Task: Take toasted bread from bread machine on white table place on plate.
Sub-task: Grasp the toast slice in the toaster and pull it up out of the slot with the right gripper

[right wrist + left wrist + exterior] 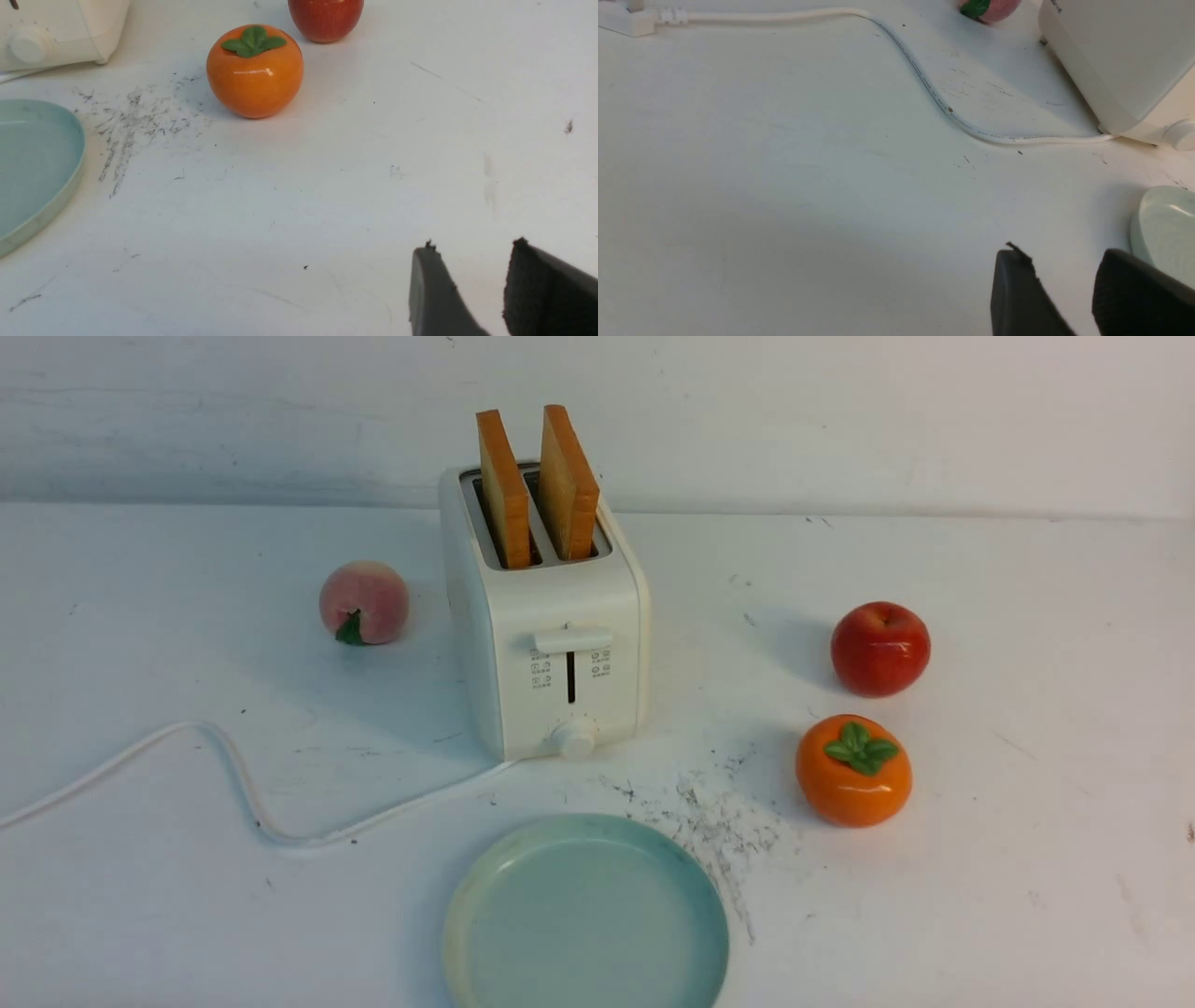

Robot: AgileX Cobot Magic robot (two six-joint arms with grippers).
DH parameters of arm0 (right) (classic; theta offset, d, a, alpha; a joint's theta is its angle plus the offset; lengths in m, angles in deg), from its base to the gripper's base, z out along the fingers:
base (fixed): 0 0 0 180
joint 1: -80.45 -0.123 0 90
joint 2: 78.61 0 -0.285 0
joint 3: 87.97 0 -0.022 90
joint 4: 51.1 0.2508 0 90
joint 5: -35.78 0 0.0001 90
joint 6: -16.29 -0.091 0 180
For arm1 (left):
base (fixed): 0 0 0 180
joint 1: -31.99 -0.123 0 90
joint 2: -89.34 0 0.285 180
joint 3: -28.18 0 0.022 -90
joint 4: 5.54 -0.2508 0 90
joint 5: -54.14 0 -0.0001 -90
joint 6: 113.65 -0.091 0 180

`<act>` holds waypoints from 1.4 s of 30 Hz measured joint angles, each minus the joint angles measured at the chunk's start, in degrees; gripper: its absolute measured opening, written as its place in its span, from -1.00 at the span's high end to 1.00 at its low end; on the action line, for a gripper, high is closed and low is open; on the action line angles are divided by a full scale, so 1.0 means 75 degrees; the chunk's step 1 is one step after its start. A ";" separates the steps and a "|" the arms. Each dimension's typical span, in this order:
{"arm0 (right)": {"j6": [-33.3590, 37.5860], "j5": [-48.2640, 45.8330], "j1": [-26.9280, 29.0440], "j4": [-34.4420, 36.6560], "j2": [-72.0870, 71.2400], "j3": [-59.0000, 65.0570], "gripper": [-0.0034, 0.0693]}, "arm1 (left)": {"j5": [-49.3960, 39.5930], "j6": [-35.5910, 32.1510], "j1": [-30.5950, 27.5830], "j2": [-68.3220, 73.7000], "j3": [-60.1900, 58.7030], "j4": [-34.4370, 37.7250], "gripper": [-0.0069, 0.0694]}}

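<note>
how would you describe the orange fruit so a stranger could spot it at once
Start at the cream toaster mid-table. On its right sit two round fruits, one behind the other. The orange fruit is the nearer one, glossy with a green leafy cap, unlike the plain red apple.

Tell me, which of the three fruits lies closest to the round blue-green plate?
The glossy orange persimmon with a green leaf cap. The shiny red apple sits farther back, and the pink peach lies left of the cream-white toaster.
</note>
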 joint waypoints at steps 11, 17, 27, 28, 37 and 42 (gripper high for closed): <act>0.0000 0.0000 0.0000 0.0000 0.0000 0.0000 0.25 | 0.0000 0.0000 0.0000 0.0000 0.0000 0.0000 0.19; 0.0000 0.0000 0.0000 0.0000 0.0000 0.0000 0.25 | 0.0000 0.0000 0.0000 0.0000 0.0000 0.0000 0.19; 0.0000 0.0000 0.0000 0.0000 0.0000 0.0000 0.25 | 0.0008 0.0000 0.0000 0.0000 0.0000 -0.0132 0.19; 0.0000 0.0000 0.0000 0.0000 0.0000 0.0000 0.25 | 0.0024 0.0000 0.0000 0.0000 0.0000 -0.0232 0.19; 0.0000 0.0051 0.0000 -0.0089 0.0000 0.0000 0.25 | 0.0135 0.0413 0.0000 0.0000 0.0000 -0.0393 0.19; -0.0785 0.0449 0.0000 0.0970 0.0000 0.0077 0.25 | 0.0564 0.2898 0.0000 0.0000 0.0000 0.2957 0.19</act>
